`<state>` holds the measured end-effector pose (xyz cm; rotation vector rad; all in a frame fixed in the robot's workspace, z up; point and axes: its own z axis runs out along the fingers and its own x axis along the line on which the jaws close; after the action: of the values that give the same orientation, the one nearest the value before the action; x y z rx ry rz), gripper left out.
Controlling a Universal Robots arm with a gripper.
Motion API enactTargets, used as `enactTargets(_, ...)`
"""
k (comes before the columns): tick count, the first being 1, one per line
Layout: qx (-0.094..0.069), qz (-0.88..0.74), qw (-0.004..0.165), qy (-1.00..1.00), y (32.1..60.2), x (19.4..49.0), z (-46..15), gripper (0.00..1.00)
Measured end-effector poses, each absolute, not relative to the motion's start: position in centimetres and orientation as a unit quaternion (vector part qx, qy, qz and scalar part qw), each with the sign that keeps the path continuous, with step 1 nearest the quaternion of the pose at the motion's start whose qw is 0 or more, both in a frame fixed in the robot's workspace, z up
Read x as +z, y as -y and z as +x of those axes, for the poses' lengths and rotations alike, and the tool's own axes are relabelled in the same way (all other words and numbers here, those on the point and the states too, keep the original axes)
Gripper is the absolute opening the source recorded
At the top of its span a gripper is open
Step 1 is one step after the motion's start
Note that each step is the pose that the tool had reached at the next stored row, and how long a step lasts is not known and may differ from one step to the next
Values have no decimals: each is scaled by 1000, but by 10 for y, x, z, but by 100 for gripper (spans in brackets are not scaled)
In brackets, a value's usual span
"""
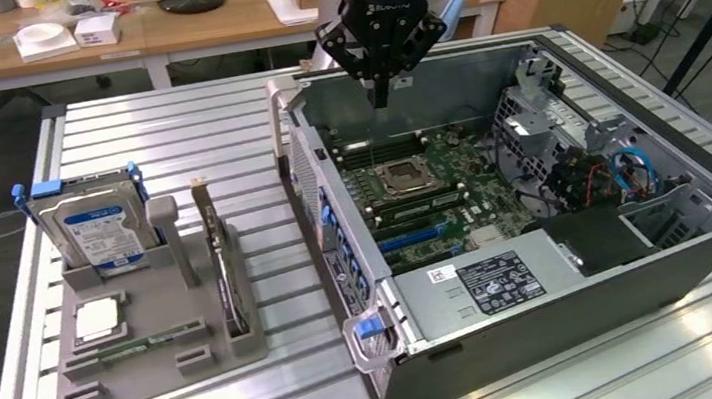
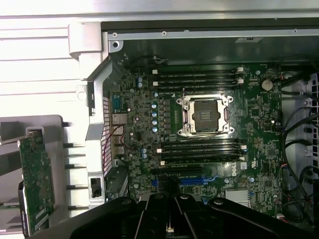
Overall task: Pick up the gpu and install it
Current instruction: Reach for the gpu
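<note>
Across the exterior view, a slatted metal worktop. At centre right, bulkiest on it, an open computer case, with the motherboard bare and facing up and blue expansion slots toward the board's near end. At lower left, well apart from the case, a grey holder with upright slots. At top centre, above the motherboard in the case, the black gripper: fingers drawn together to one narrow tip, clamped on nothing, well apart from the holder. In the holder's far left corner, standing upright, a silver hard drive with a blue label. Near it, along the holder's right side, the gpu: untouched, parked on its long edge in a slot, thin edge up, with a green circuit face toward the wrist view. Looks light and stiff, so little risk of sagging or bending in a grip. Probably fragile all the same, with exposed components on the faces and a contact edge likely down in the slot, though hidden here. Smooth flat faces, so some chance of slipping or pivoting. Best taken across its thickness at the upper long edge, near mid-length for balance, and kept upright, since a tilt could jam it in the slot.
</note>
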<state>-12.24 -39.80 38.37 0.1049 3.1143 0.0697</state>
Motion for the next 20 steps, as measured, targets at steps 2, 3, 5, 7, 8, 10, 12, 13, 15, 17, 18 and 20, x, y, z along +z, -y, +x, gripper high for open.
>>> enactTargets(2,22,34,12,-999,398,384,-122,14)
enactTargets(3,22,34,12,-999,398,384,-122,14)
enactTargets(5,22,33,12,-999,398,384,-122,14)
enactTargets(7,22,33,12,-999,398,384,-122,14)
enactTargets(8,22,33,12,-999,398,384,-122,14)
enactTargets(10,22,33,12,-999,398,384,-124,14)
enactTargets(12,22,33,12,-999,398,384,-129,14)
enactTargets(13,22,33,12,-999,398,383,-132,14)
enactTargets(15,22,33,12,-999,398,383,-138,14)
enactTargets(17,22,33,12,-999,398,383,-143,14)
enactTargets(18,22,33,12,-999,397,383,-146,14)
enactTargets(20,22,33,12,-999,397,383,-150,14)
